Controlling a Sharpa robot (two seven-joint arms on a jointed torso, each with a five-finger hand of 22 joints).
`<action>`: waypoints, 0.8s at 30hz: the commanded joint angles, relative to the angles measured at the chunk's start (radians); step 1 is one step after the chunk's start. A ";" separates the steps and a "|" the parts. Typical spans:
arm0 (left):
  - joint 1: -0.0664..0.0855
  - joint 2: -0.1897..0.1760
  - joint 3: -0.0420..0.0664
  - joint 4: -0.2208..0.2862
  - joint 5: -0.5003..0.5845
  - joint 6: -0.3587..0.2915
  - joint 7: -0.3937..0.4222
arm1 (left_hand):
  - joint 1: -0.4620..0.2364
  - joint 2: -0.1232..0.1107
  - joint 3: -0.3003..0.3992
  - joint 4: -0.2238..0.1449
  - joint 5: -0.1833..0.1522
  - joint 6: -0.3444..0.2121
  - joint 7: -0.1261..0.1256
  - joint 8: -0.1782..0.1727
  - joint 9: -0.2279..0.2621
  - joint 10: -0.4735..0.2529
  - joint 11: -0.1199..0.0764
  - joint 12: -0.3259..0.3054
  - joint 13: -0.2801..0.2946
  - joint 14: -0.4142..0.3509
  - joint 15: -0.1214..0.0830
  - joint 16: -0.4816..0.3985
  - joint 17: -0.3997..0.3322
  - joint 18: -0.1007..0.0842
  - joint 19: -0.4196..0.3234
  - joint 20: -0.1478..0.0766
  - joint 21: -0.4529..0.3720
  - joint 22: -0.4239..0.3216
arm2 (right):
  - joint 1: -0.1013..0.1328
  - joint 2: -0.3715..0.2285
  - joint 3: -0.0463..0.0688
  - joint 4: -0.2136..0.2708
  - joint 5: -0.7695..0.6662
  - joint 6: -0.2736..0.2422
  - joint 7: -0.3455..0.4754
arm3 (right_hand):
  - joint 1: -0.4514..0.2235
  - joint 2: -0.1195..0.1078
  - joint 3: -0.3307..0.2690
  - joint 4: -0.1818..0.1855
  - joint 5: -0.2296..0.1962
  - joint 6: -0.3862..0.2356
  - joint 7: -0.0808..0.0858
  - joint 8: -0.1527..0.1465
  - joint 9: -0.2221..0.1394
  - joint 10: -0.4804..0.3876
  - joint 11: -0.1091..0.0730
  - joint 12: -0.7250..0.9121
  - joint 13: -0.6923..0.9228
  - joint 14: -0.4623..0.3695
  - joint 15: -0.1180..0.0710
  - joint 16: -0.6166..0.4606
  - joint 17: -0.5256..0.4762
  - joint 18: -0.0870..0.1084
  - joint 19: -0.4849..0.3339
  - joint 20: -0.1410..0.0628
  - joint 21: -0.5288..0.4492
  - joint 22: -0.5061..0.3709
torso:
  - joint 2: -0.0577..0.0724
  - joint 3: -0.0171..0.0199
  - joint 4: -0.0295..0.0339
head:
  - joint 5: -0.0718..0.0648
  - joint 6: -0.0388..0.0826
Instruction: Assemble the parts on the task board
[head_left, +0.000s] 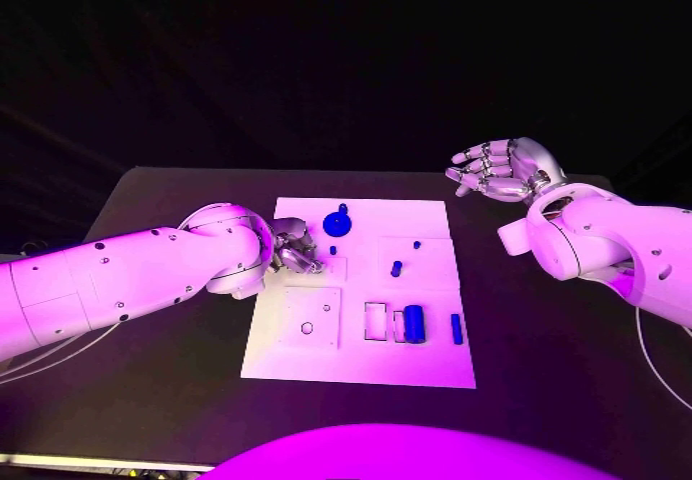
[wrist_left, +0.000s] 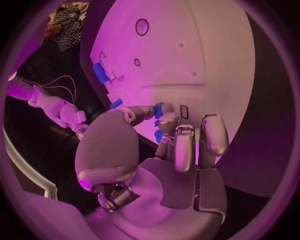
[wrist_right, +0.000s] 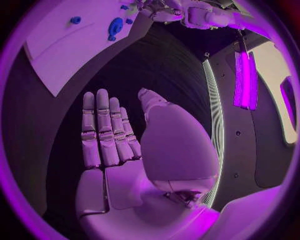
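The white task board (head_left: 361, 350) lies mid-table. My left hand (head_left: 293, 246) hovers over its left edge with fingers curled; in the left wrist view thumb and finger pinch a small blue part (wrist_left: 157, 111) just above the board (wrist_left: 206, 55). A round blue gear-like part (head_left: 338, 222) sits at the board's far side, and a blue cylinder (head_left: 415, 323) stands in the near right area beside a thin blue bar (head_left: 457, 329). Past the board's far right corner, my right hand (head_left: 502, 168) is raised with loosely curled fingers (wrist_right: 103, 130) held together and holds nothing.
Two small blue pegs (head_left: 417, 244) (head_left: 397, 268) stand on the board's right half. A round hole (head_left: 307, 327) and a rectangular slot (head_left: 375, 320) show in the near part. Dark table (head_left: 159, 390) surrounds the board.
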 joint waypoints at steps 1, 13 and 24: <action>-0.003 0.008 -0.002 0.000 0.013 0.022 0.005 | -0.013 0.002 0.204 -0.212 -0.002 0.015 -0.010 0.000 -0.003 0.012 -0.001 0.008 0.004 0.095 -0.007 0.006 0.224 -0.007 0.007 0.000 0.004 -0.002 | -0.001 0.002 0.000 -0.001 -0.002 0.012 0.007 | -0.003 0.004 0.000 0.000 0.003 0.004 0.018 -0.007 -0.001 0.006 0.001 -0.004 -0.001 -0.001 0.004 -0.007 -0.001 0.012 -0.006 0.001 -0.007 -0.001 | 0.000 0.0002 0.0007 | 0.000 -0.001; -0.003 0.019 -0.003 -0.006 0.011 0.029 0.004 | -0.028 0.004 0.177 -0.203 -0.008 0.024 -0.016 0.003 -0.008 0.024 -0.006 0.014 0.011 0.096 -0.010 0.008 0.228 -0.008 0.008 -0.002 0.002 0.000 | -0.002 0.001 0.000 -0.001 -0.002 0.012 0.007 | -0.003 0.004 0.000 0.000 0.003 0.004 0.018 -0.007 -0.001 0.006 0.001 -0.004 -0.001 -0.001 0.004 -0.007 -0.001 0.012 -0.006 0.001 -0.007 -0.001 | 0.000 -0.0015 -0.0020 | 0.000 -0.003; -0.003 0.019 -0.003 -0.012 0.007 0.028 0.004 | -0.047 0.003 0.132 -0.181 -0.013 0.028 -0.024 0.004 -0.013 0.031 -0.011 0.015 0.013 0.096 -0.014 0.008 0.229 -0.008 0.010 -0.004 -0.001 0.001 | -0.002 0.000 0.000 0.000 -0.002 0.011 0.007 | -0.004 0.005 0.000 -0.001 0.003 0.004 0.018 -0.007 -0.001 0.007 0.002 -0.004 -0.002 -0.001 0.004 -0.008 -0.001 0.012 -0.006 0.001 -0.008 -0.002 | 0.000 -0.0020 -0.0009 | -0.002 -0.001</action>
